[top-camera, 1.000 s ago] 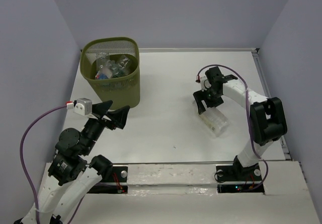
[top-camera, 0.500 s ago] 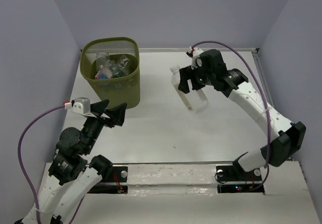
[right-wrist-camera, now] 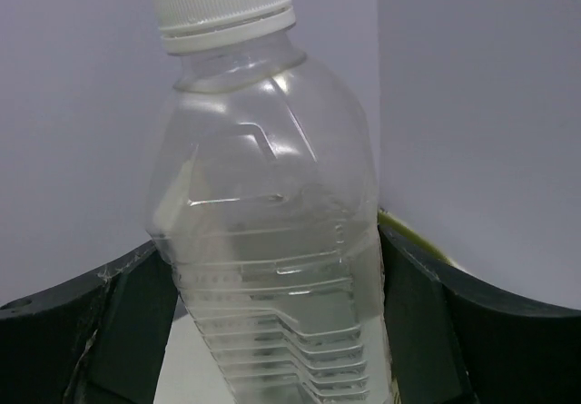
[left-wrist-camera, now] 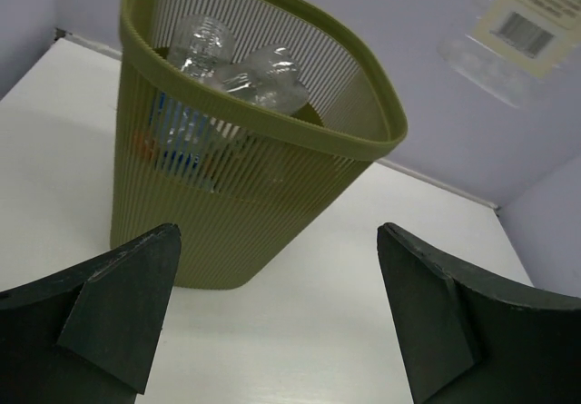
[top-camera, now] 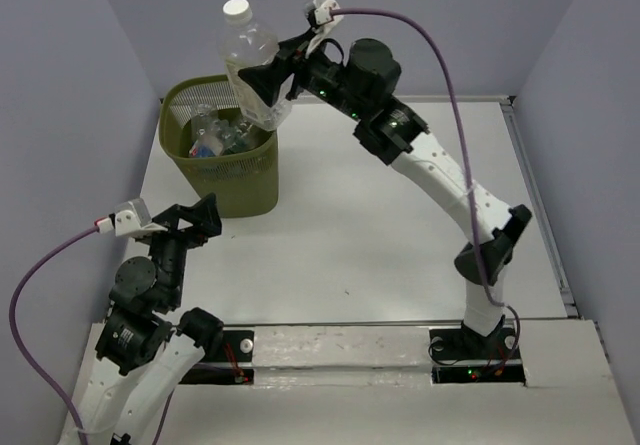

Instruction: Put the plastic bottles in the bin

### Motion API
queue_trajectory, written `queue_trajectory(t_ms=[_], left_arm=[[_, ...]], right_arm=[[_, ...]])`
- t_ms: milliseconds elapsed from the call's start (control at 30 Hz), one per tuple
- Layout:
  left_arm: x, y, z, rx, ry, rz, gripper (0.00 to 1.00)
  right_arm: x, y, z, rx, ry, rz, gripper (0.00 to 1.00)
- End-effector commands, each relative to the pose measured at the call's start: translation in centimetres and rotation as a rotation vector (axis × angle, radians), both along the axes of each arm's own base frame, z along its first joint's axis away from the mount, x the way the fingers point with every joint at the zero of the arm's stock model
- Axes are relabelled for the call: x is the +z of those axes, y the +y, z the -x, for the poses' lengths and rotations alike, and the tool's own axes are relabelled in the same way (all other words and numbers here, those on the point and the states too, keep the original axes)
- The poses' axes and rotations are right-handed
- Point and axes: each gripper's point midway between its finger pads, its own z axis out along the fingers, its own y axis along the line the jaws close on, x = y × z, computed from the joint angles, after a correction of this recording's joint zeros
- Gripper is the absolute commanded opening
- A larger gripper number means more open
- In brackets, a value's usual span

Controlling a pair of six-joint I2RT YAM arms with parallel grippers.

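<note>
Several clear bottles (top-camera: pixel 222 133) are already heaped inside the bin (top-camera: pixel 238 183), which is set at the far left of the desk (top-camera: pixel 380 235). No other bottle is seen lying on the desk. One wide white-capped bottle (top-camera: pixel 248 65) is held cap-up in the air, pinched around its body by the right gripper (top-camera: pixel 268 85), above the bin's far right rim. The task is judged nearly finished, with only this release left. The left gripper (left-wrist-camera: pixel 281 322) is spread wide, with nothing held, just near of the bin. The bottle could be caught by the rim below it, or by the heap, which is seen rising close to the rim.
</note>
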Motion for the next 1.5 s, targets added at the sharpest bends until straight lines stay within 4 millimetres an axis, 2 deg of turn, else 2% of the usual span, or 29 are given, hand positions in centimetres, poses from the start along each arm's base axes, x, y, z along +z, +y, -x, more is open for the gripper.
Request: queue_trajectory(t_ms=[0,33,67,100,133,167,200,233,267,300,367,400,467,500,533,567,600,633,667,767,900,933,1100,1267,1467], left_arm=[[1.2,2.8,0.5,0.140,-0.031,0.080,0.99],[1.1,2.8,0.4,0.145,-0.029,0.080,0.99],[1.1,2.9,0.4,0.148,-0.026,0.079,0.99],[1.0,2.8,0.3,0.148,-0.023,0.077,0.99],[1.0,2.8,0.3,0.150,-0.021,0.074,0.99],[1.0,2.8,0.2,0.151,-0.020,0.073,0.99],[1.0,2.8,0.2,0.150,-0.020,0.072,0.99],[1.0,2.8,0.2,0.150,-0.018,0.069,0.99],[0.9,2.8,0.1,0.152,-0.017,0.069,0.99],[0.9,2.8,0.1,0.152,-0.017,0.068,0.99],[1.1,2.6,0.1,0.143,-0.021,0.069,0.99],[1.1,2.5,0.0,0.138,-0.021,0.066,0.99],[1.0,2.5,-0.1,0.137,-0.019,0.062,0.99],[1.0,2.5,-0.1,0.137,-0.017,0.061,0.99],[1.0,2.5,-0.1,0.138,-0.019,0.064,0.99],[1.0,2.5,-0.1,0.140,-0.017,0.061,0.99],[1.0,2.5,-0.1,0.141,-0.018,0.063,0.99],[1.0,2.6,-0.2,0.143,-0.016,0.062,0.99],[0.9,2.6,-0.2,0.145,-0.015,0.061,0.99],[1.0,2.7,-0.2,0.149,-0.015,0.061,0.99],[1.0,2.8,-0.1,0.152,-0.017,0.063,0.99],[1.0,2.8,-0.1,0.154,-0.019,0.064,0.99],[1.1,3.1,-0.2,0.167,-0.022,0.066,0.99],[1.3,3.1,0.0,0.166,-0.031,0.076,0.99],[1.9,3.1,0.6,0.144,-0.069,0.094,0.99]], right_arm=[[0.0,5.1,-4.5,-0.003,-0.101,-0.113,0.47],[-0.4,5.6,-5.5,-0.023,-0.103,-0.122,0.47],[0.7,5.7,-5.7,-0.031,-0.132,-0.154,0.48],[-1.7,7.3,-7.5,-0.046,-0.132,-0.139,0.48],[-1.2,7.3,-7.8,-0.056,-0.155,-0.159,0.49],[-1.9,7.8,-8.4,-0.069,-0.159,-0.156,0.50],[-3.8,8.6,-9.5,-0.081,-0.149,-0.134,0.50],[-4.8,8.7,-10.2,-0.105,-0.135,-0.119,0.50],[-4.9,8.7,-10.4,-0.115,-0.134,-0.118,0.50],[-6.4,9.0,-10.8,-0.121,-0.116,-0.097,0.50],[-6.6,8.7,-10.6,-0.121,-0.109,-0.104,0.50],[-7.9,9.0,-10.7,-0.115,-0.083,-0.093,0.50],[-9.4,9.5,-10.7,-0.095,-0.032,-0.086,0.52],[-9.2,9.5,-10.5,-0.086,-0.023,-0.097,0.53],[-10.4,9.8,-10.6,-0.076,-0.002,-0.082,0.57],[-10.8,10.2,-10.1,-0.067,0.005,-0.081,0.67],[-11.3,10.8,-9.8,-0.059,0.011,-0.072,0.70],[-11.3,10.7,-9.8,-0.061,0.011,-0.072,0.74],[-11.4,11.2,-9.2,-0.055,0.013,-0.070,0.82],[-10.5,11.3,-8.5,-0.052,-0.007,-0.073,0.93],[-9.0,10.2,-7.9,-0.092,-0.029,-0.052,1.00],[-8.1,10.0,-7.2,-0.099,-0.049,-0.048,1.00],[-6.6,9.3,-5.4,-0.069,-0.024,0.043,1.00],[-6.2,7.8,-5.7,-0.130,-0.003,0.082,1.00],[-8.9,8.7,-6.1,-0.115,0.013,0.138,1.00]])
